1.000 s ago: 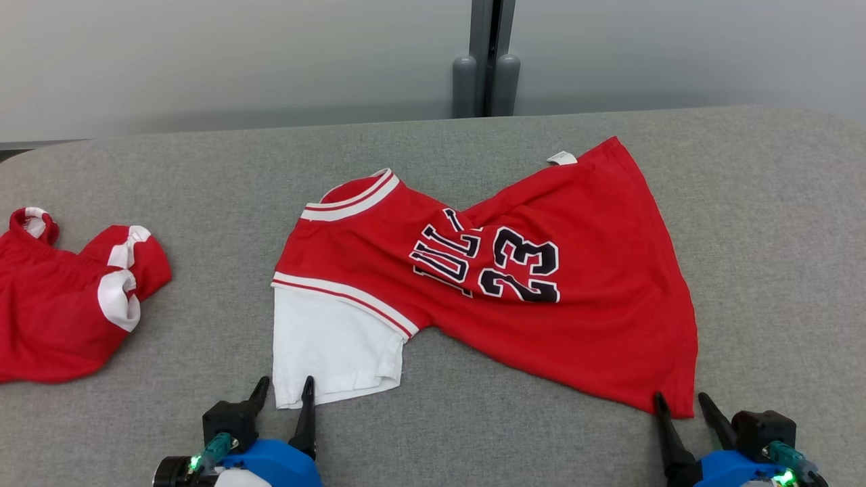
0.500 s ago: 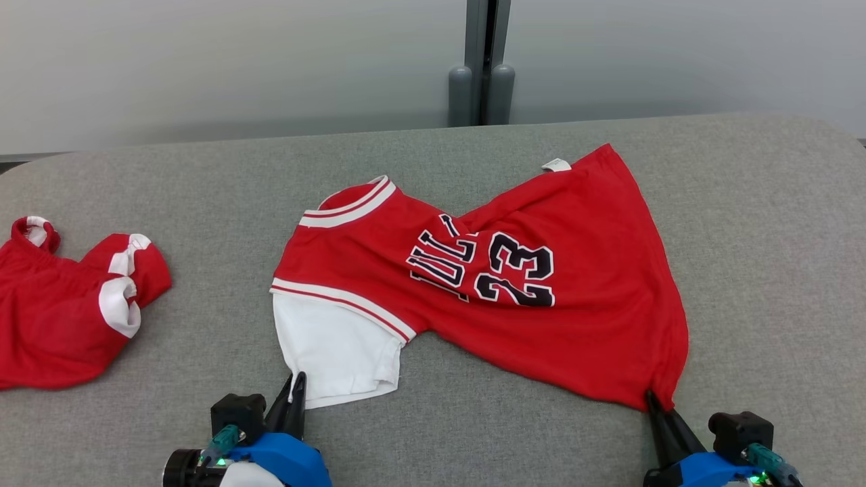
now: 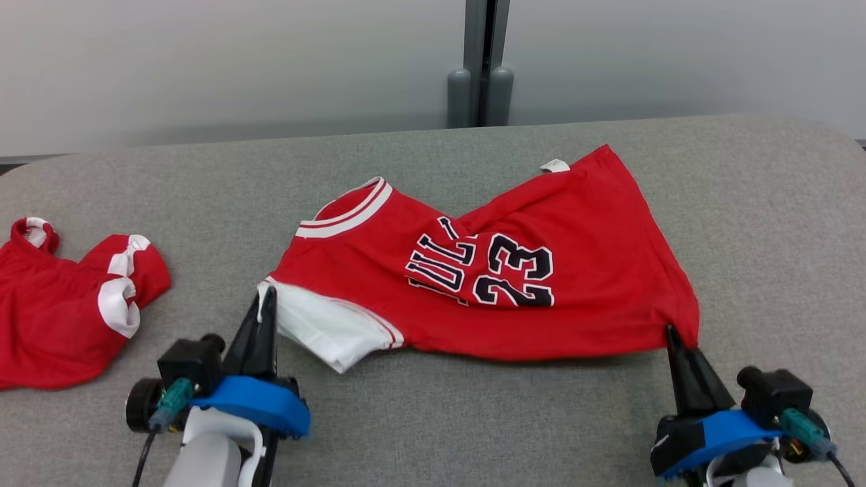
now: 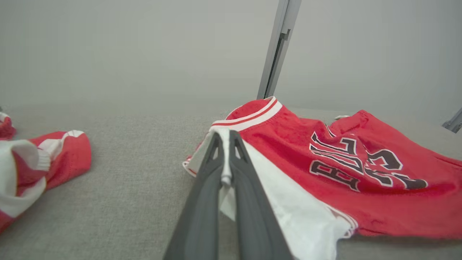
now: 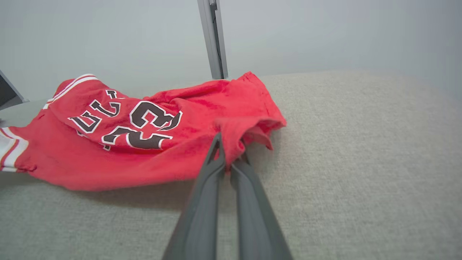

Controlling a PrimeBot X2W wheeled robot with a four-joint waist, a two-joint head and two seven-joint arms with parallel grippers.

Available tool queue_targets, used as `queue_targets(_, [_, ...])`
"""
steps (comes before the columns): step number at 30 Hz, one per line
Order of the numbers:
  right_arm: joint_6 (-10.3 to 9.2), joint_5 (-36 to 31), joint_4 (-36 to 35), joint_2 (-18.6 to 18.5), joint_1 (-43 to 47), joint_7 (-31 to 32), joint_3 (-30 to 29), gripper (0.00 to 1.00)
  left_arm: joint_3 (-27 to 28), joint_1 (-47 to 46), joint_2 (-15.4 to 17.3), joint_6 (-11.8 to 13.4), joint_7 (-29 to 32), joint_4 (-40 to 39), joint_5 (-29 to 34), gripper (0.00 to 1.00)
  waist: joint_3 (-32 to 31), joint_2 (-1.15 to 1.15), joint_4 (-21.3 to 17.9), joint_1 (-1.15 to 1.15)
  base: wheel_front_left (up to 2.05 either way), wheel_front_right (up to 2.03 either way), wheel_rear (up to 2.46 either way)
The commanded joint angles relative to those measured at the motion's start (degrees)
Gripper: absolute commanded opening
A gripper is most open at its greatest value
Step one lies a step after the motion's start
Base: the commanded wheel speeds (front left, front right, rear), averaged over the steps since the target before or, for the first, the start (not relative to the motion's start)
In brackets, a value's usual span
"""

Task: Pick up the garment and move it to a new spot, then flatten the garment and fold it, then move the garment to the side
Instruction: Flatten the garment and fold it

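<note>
The garment [image 3: 514, 284] is a red jersey with white sleeves and a black "23", lying crumpled across the middle of the grey table [image 3: 433, 169]. My left gripper [image 3: 269, 297] is shut on the white sleeve's near corner [image 4: 225, 159]. At the garment's near right hem corner [image 5: 234, 144] my right gripper [image 3: 671, 333] is shut on the red cloth. Both held corners are lifted, so the near edge hangs above the table with a shadow under it. The far edge and collar [image 3: 345, 210] still rest on the table.
A second red and white garment [image 3: 61, 304] lies bunched at the table's left edge, also seen in the left wrist view [image 4: 39, 162]. Behind the table stand a grey wall and a vertical post [image 3: 482, 64]. Bare table lies right of the jersey.
Both grippers closed from open onto the garment's near corners, then rose and moved away from me, lifting the near edge off the table. The white sleeve folded under itself.
</note>
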Motion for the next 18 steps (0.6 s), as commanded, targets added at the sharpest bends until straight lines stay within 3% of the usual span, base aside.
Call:
queue_targets(1, [0.03, -0.1, -1.3, -0.4, -2.0, -0.1, 0.0, 0.00, 0.2, -2.5, 0.5, -0.2, 0.0, -1.1, 0.3, 0.00, 0.6, 0.00, 0.0, 0.00, 0.00, 0.00, 0.00])
queue_targets(8, [0.03, 0.5, -4.8, -2.6, -14.3, 2.2, 2.1, 0.00, -1.5, -15.3, 3.0, -0.4, 2.0, -2.8, 0.2, 0.00, 5.8, 0.00, -0.6, 0.00, 0.00, 0.00, 0.00])
queue_targets(18, [0.03, 3.5, -0.3, -5.8, -46.0, 5.3, 3.6, 0.00, -2.7, -45.6, 8.7, -0.4, 6.6, -0.9, -1.8, 0.00, 18.5, 0.00, -1.6, 0.00, 0.00, 0.00, 0.00])
